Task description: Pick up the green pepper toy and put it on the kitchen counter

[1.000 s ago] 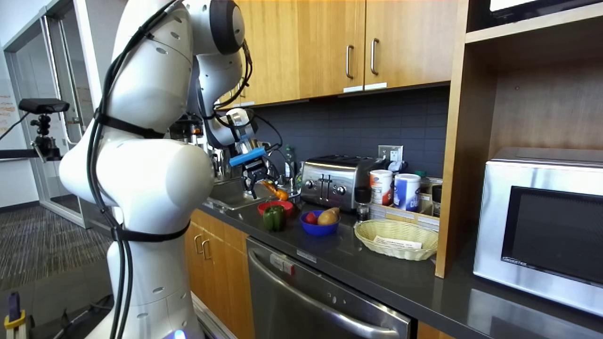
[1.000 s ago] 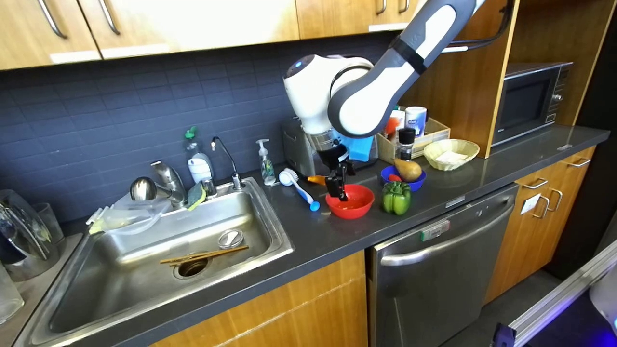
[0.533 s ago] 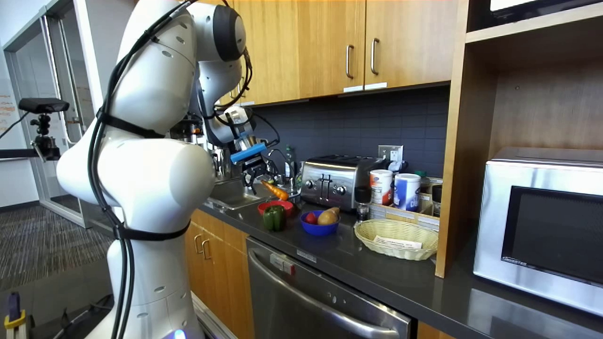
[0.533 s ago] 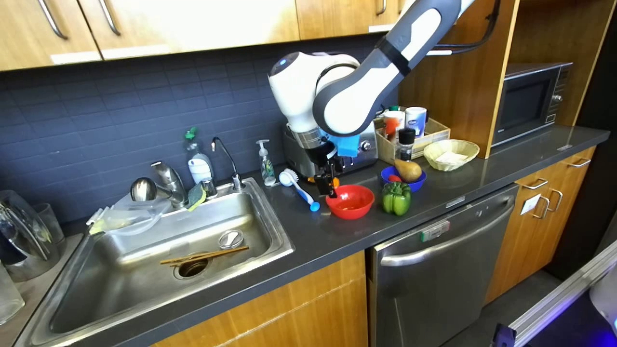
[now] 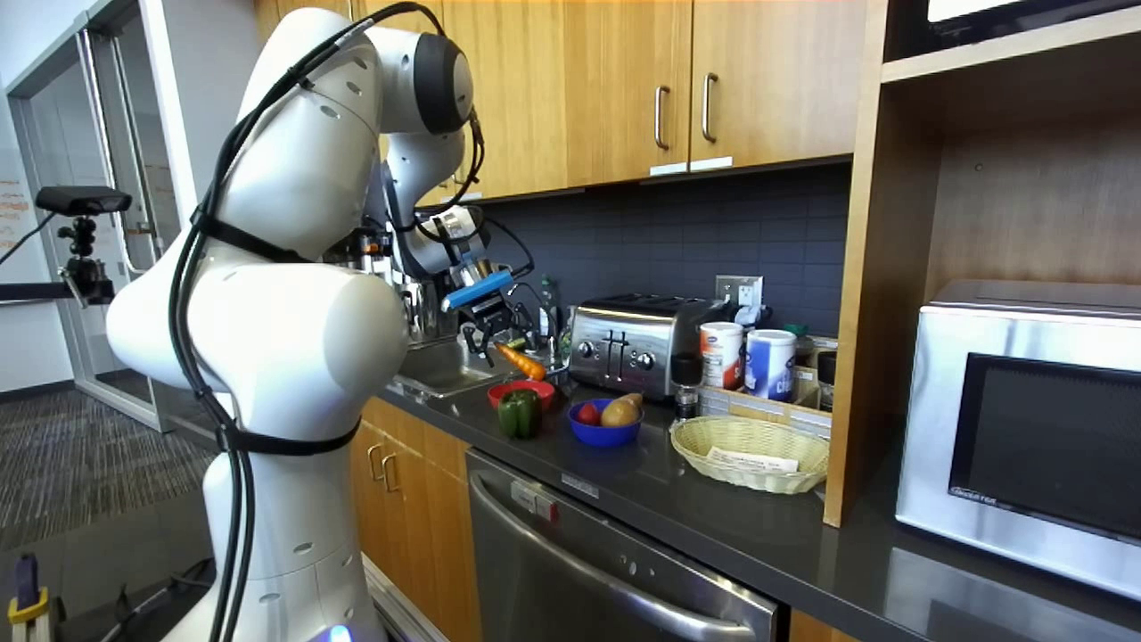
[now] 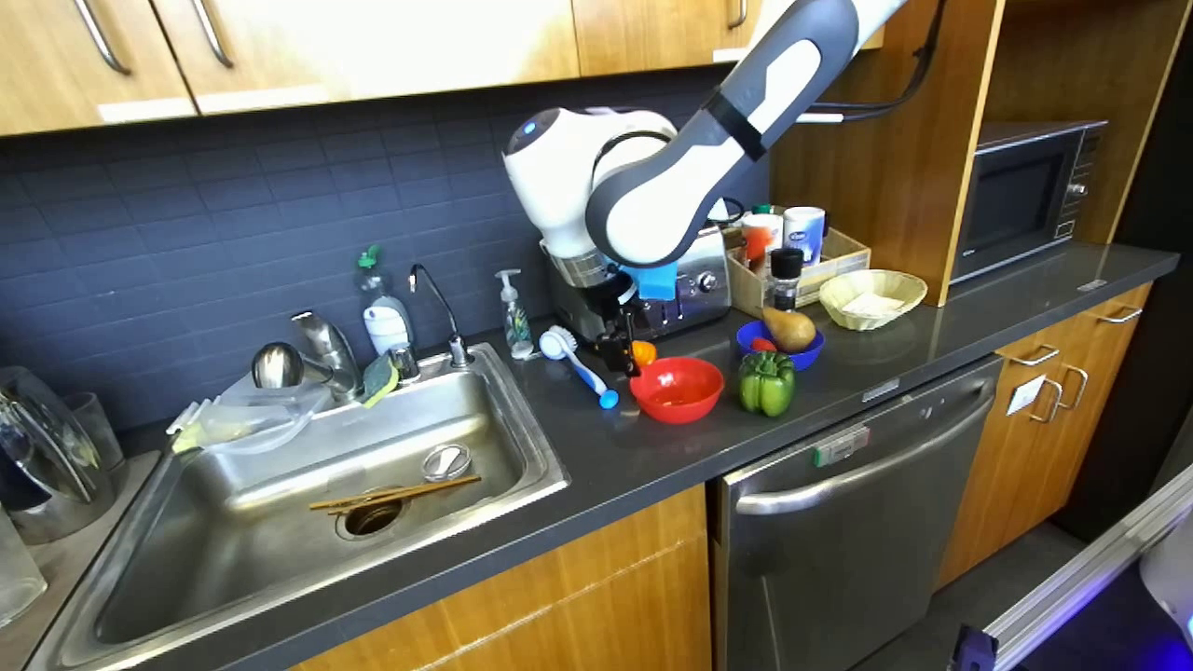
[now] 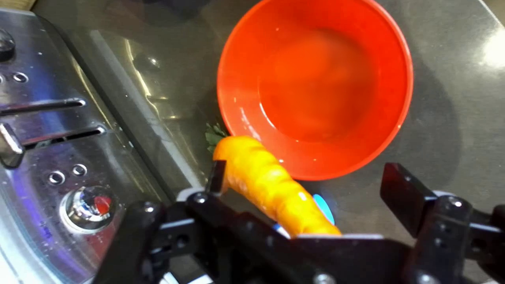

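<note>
The green pepper toy (image 5: 520,414) stands upright on the dark kitchen counter (image 6: 643,457), close to the counter's front edge and just beside a red bowl (image 6: 678,390). It shows in both exterior views but not in the wrist view. My gripper (image 7: 307,179) is open, its two fingers wide apart. It hovers at the sink side of the red bowl, with the bowl between it and the pepper in an exterior view (image 6: 617,354). Below the jaws in the wrist view lies an orange toy carrot (image 7: 272,181); one fingertip overlaps its end in the picture, but nothing is gripped.
A blue bowl (image 6: 803,354) with a toy pear (image 6: 789,329) stands beyond the pepper. The toaster (image 5: 637,343) is close behind the gripper. A blue-and-white brush (image 6: 580,366) lies by the sink (image 6: 550,475). Farther along are a pepper grinder (image 6: 785,280) and a basket (image 6: 873,298).
My gripper has moved from over the red bowl toward the sink side, away from the pepper, uncovering more of the carrot and toaster. Pepper, bowls and carrot stay put; the jaws remain open.
</note>
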Tool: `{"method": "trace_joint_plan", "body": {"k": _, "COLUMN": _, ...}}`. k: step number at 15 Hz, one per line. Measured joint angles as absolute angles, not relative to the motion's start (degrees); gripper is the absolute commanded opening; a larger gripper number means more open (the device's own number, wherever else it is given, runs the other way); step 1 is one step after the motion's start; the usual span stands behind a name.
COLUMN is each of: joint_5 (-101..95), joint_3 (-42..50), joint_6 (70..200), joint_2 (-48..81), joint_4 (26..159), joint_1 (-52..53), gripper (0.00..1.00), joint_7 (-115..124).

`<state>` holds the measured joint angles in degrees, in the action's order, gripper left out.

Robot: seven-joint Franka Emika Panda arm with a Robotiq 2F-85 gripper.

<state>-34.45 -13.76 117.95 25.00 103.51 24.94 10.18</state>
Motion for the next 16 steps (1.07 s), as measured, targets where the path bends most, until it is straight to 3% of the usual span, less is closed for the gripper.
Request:
{"method": "trace_joint_plan", "body": {"k": 11, "joint_5": -34.7, "joint_3": -12.2, "joint_6": 115.3, "joint_2": 31.8, "joint_4": 94.1, "joint_1": 26.0, "gripper": 1.0, "joint_7": 6.1}}
{"method": "trace_joint_plan", "body": {"k": 12, "joint_5": -34.7, "joint_3": -12.1, "joint_6": 115.1, "joint_2": 32.2, "joint_4": 93.5, "joint_1": 26.2, "gripper": 0.75, "joint_7": 5.8}}
{"method": "trace_joint_plan", "body": {"k": 14, "joint_5": -34.7, "joint_3": -12.0, "joint_6": 114.8, "joint_2": 33.0, "joint_4": 92.5, "joint_1": 26.4, "gripper": 0.68, "joint_7": 5.1}}
{"method": "trace_joint_plan", "body": {"k": 16, "joint_5": -34.7, "joint_3": -11.8, "joint_6": 114.6, "joint_2": 33.6, "joint_4": 91.7, "joint_1": 26.4, "gripper": 0.52, "joint_7": 4.7}}
